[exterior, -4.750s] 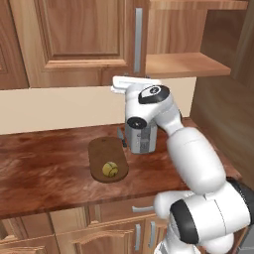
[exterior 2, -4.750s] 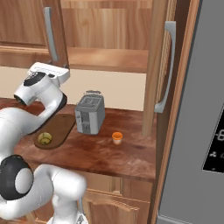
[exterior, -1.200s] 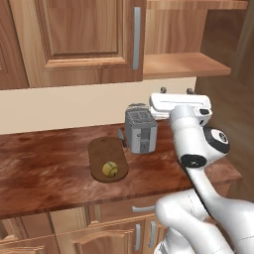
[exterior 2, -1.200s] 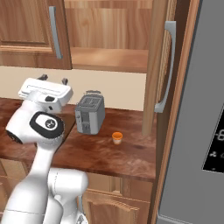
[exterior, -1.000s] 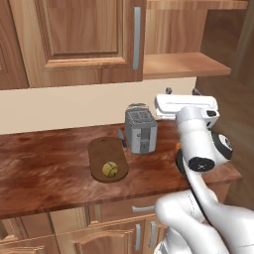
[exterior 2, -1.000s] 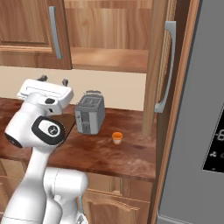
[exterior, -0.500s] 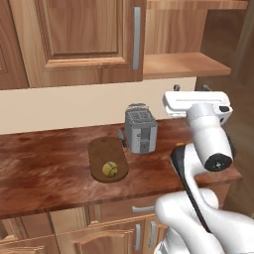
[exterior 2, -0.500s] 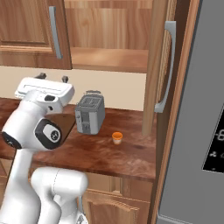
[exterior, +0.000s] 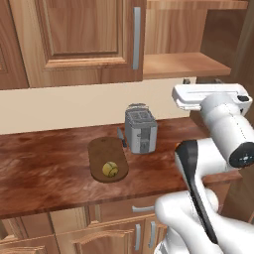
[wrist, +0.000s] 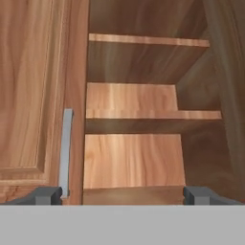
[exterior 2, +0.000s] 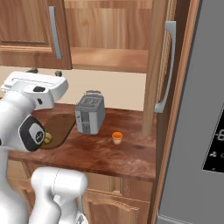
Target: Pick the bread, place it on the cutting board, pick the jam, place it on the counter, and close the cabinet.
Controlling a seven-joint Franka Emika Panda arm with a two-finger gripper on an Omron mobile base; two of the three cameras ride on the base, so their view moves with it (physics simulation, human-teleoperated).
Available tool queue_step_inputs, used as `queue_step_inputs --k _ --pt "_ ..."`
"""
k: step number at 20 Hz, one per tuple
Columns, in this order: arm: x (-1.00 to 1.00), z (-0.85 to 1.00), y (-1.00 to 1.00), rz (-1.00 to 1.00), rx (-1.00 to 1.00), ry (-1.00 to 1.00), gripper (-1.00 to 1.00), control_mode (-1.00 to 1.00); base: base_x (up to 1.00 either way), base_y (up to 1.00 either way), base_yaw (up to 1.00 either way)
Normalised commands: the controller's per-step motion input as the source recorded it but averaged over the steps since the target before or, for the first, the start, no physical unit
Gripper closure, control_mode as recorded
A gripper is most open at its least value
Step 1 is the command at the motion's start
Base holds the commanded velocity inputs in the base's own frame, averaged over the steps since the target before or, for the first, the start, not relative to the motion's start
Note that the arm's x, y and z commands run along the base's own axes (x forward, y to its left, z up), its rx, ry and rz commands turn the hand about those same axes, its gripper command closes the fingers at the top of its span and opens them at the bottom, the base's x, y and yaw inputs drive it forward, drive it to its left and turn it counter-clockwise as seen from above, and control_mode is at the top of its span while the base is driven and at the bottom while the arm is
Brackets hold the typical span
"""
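Grey toaster [exterior: 141, 130], steel fridge [exterior 2: 199, 109]

Arm raised, elbow bent, white forearm upright at frame edge in both base views. Hand held level at approx shelf height, pointing fwd away from cams. Gripper [wrist: 122, 195] wide apart: two dark fingertips [wrist: 45, 194] sit far L and far R at bottom of hand view, nothing between them.

We can read no words, brands or numbers anywhere. The dark panel [exterior 2: 215, 142] on the grey fridge [exterior 2: 192, 109] bears a few pale icons and a digit-like mark, too small for us to make out.
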Motion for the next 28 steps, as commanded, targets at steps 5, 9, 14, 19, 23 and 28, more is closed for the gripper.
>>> queue_step_inputs --k 5,9,14,19,23,28 --pt "-0.74 0.14 -0.23 0.00 0.00 0.09 -1.00 -1.00 0.00 0.00 0.00" --pt "-0.71 0.07 -0.24 0.00 0.00 0.07 -1.00 -1.00 0.00 0.00 0.00" --pt "-0.51 0.00 -0.26 0.01 0.00 0.03 -1.00 -1.00 0.00 0.00 0.00" --pt "-0.31 0.00 -0.35 0.07 0.00 0.00 -1.00 -1.00 0.00 0.00 0.00" --pt "-0.25 0.00 -0.30 0.09 0.00 0.00 -1.00 -1.00 0.00 0.00 0.00" --pt "-0.25 -0.01 -0.19 0.06 0.00 0.00 -1.00 -1.00 0.00 0.00 0.00"
